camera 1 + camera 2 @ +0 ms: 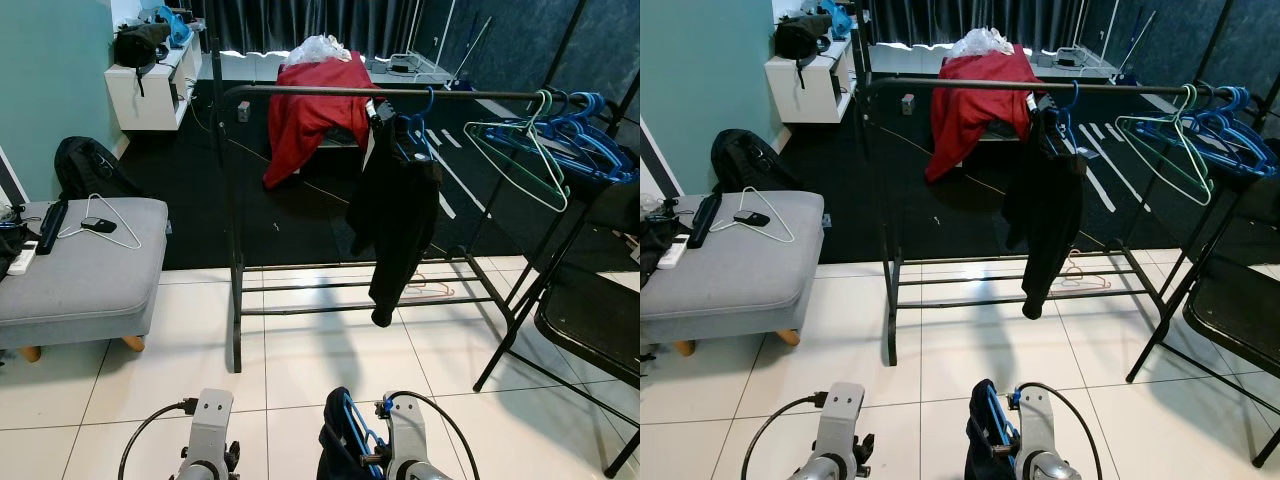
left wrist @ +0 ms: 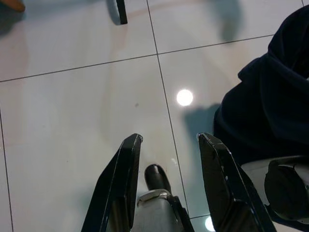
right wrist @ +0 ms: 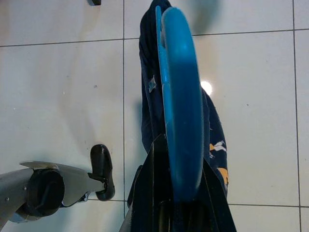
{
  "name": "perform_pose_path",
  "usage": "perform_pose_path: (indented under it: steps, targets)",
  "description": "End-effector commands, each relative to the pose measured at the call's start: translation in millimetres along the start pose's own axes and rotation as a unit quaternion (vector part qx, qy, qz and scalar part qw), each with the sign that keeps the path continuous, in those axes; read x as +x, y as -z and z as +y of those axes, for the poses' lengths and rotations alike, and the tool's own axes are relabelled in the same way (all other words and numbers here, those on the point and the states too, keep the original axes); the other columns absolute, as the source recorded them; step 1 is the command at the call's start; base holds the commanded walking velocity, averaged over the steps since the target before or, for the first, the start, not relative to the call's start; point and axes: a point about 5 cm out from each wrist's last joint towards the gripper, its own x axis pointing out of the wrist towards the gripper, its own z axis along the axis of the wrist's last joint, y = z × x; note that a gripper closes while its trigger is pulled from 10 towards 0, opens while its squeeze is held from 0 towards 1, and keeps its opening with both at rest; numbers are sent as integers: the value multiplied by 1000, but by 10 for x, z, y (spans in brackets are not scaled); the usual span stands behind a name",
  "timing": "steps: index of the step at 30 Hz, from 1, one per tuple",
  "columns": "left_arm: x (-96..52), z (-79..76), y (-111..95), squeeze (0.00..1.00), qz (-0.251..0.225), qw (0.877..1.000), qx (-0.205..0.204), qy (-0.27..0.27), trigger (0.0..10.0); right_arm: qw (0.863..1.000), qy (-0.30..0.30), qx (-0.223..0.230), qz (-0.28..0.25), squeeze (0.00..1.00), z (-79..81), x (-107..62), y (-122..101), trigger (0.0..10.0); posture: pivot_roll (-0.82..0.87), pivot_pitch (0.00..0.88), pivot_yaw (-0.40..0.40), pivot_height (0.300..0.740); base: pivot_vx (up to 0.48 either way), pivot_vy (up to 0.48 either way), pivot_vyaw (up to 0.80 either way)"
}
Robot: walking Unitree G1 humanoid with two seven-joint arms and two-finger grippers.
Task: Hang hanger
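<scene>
Hanger: a blue hanger (image 3: 181, 106) carrying a dark garment (image 3: 149, 96), held low over the white tiled floor (image 1: 300, 370), well short of the rail.
Right gripper (image 3: 176, 193): its fingers are clamped on the hanger's blue bar.
Left gripper (image 2: 169, 183): fingers apart, holding nothing, hanging low beside the garment.
Progress: I'd say the pick-up is done; lifting and hooking over the rail (image 1: 300, 90) is all left.
Rack: black clothes rack ahead, with a black jacket (image 1: 395, 220) hanging mid-rail and empty blue and green hangers (image 1: 545, 140) bunched at the right end.
Free spot: the bare rail to the left of the jacket looks best.
In the way: a folding chair (image 1: 590, 310) at right; a grey ottoman (image 1: 80, 260) at left, clear of the path.
</scene>
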Motion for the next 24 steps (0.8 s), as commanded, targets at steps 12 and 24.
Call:
perform_pose_path:
  steps: [12, 24]
  targets:
    - [-1, -86, 22, 0, 5, 1000, 26, 13, 10000, 1000, -14, -9, -8, 0, 45, 4, -16, 10000, -61, 0, -44, 740, 0, 0, 0]
    - [-23, 171, 78, 0, 14, 999, -29, -41, 10000, 998, -14, 26, -57, 0, 54, 25, -250, 10000, -76, 30, -29, 740, 0, 0, 0]
